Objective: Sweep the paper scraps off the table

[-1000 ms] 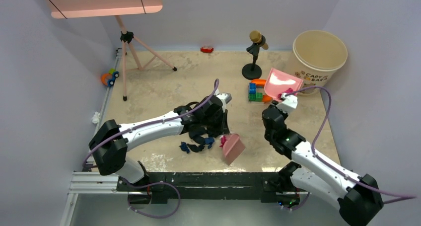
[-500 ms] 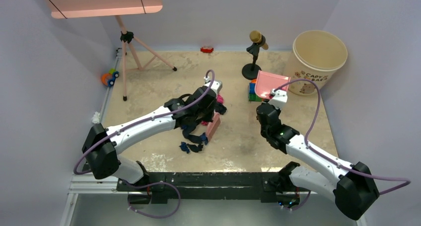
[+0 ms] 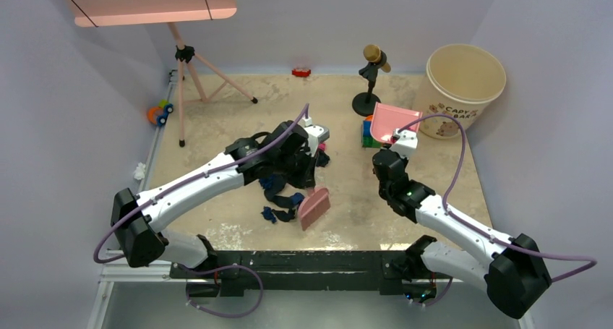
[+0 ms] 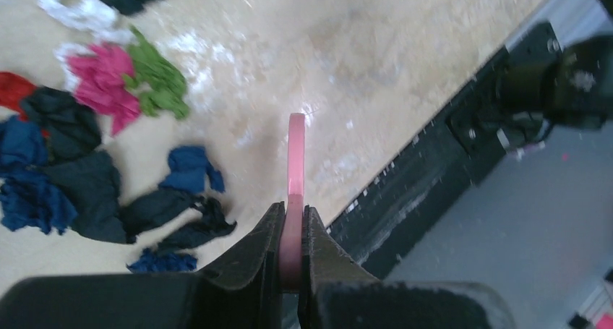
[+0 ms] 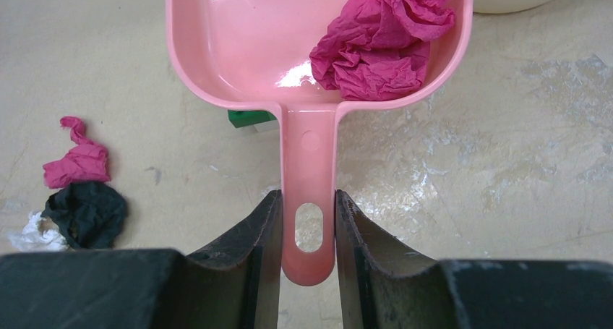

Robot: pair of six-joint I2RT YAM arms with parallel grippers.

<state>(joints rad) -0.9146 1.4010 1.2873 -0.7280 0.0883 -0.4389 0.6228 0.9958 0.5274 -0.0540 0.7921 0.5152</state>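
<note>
My left gripper (image 4: 291, 215) is shut on the pink brush (image 4: 296, 152), seen edge-on over the beige table (image 4: 405, 47). In the top view the brush head (image 3: 314, 207) is near the front edge, right of the paper scraps (image 3: 282, 199). Magenta (image 4: 101, 83), green (image 4: 159, 83), blue (image 4: 189, 170) and black (image 4: 79, 184) scraps lie left of the brush. My right gripper (image 5: 309, 224) is shut on the handle of the pink dustpan (image 5: 246, 40), which holds a magenta wad (image 5: 383, 47). A magenta scrap (image 5: 76, 163) and a black scrap (image 5: 87, 213) lie left of the dustpan.
A cream bucket (image 3: 466, 79) stands at the back right, a toy microphone (image 3: 370, 83) beside it, and a blue-green block stack (image 3: 372, 135) under the dustpan (image 3: 394, 121). A tripod (image 3: 191, 76), a red car (image 3: 301, 72) and an orange-blue toy (image 3: 159, 113) are at the back. A black rail (image 3: 289, 260) runs along the near edge.
My left arm drew the brush back and left over the scraps, then swung its head toward the near edge again. My right gripper shifted the dustpan slightly left, then stayed still.
</note>
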